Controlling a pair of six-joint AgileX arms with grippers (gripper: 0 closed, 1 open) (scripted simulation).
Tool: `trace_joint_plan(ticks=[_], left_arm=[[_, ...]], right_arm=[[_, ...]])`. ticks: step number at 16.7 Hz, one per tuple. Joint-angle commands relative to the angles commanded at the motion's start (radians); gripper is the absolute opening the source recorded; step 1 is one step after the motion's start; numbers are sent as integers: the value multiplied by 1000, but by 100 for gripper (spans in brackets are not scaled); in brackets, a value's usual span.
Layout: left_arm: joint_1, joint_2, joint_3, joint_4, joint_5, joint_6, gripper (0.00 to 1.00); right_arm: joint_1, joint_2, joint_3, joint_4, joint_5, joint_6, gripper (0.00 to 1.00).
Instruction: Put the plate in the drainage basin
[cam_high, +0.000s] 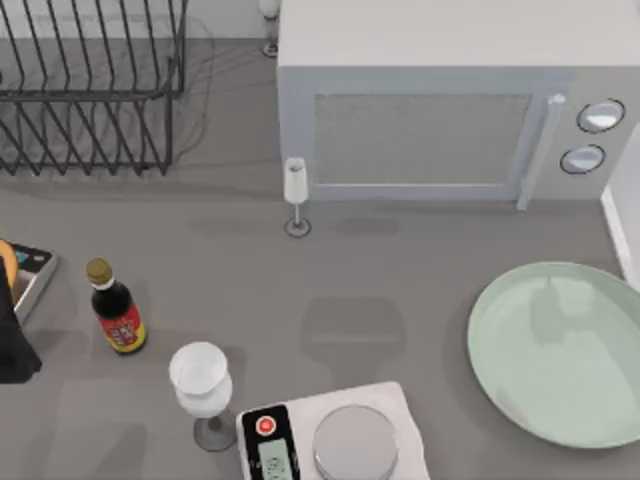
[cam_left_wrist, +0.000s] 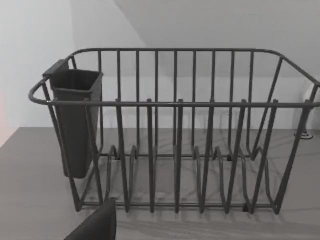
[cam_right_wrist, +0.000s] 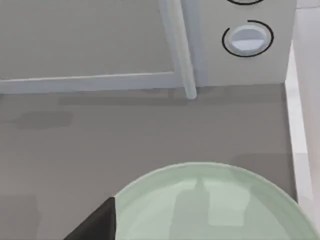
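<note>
Plate (cam_high: 560, 350), pale mint green, round and smooth with a low raised rim, is lying flat on the grey table (cam_high: 400, 270) at the right side, in front of the microwave (cam_high: 440, 120). Its right edge is running out of the top view. In my right wrist view the plate (cam_right_wrist: 210, 205) is lying just below my right gripper, and one dark finger (cam_right_wrist: 97, 222) is showing beside its rim, apart from it as far as I can see. I cannot tell if these fingers are apart or together, because the rest of the gripper is cut off.

My left arm is staying at the left edge of the table, where a dark part (cam_high: 15, 340) is showing in the top view. In my left wrist view one dark fingertip (cam_left_wrist: 97, 225) is pointing toward the dish rack (cam_left_wrist: 175, 130), well apart from it. The state of these fingers I also cannot tell.

The dish rack (cam_high: 90, 90) is made of thin dark wire, with upright dividers and a dark cutlery cup (cam_left_wrist: 75, 120) hanging on one end. It is standing at the far left and is partly cut off by the top view.

A kitchen scale (cam_high: 335, 435) with a small steel disc is sitting at the near edge, half out of view. Beside it are standing a white goblet (cam_high: 203, 390), a dark sauce bottle (cam_high: 115, 308) and, farther back, a narrow glass (cam_high: 296, 195).
</note>
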Motion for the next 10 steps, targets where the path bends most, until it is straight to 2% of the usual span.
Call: trace_joint_plan(ticks=[10], left_arm=[[0, 0, 0, 0, 0, 0, 100]], right_arm=[[281, 971, 672, -531, 0, 289, 100]])
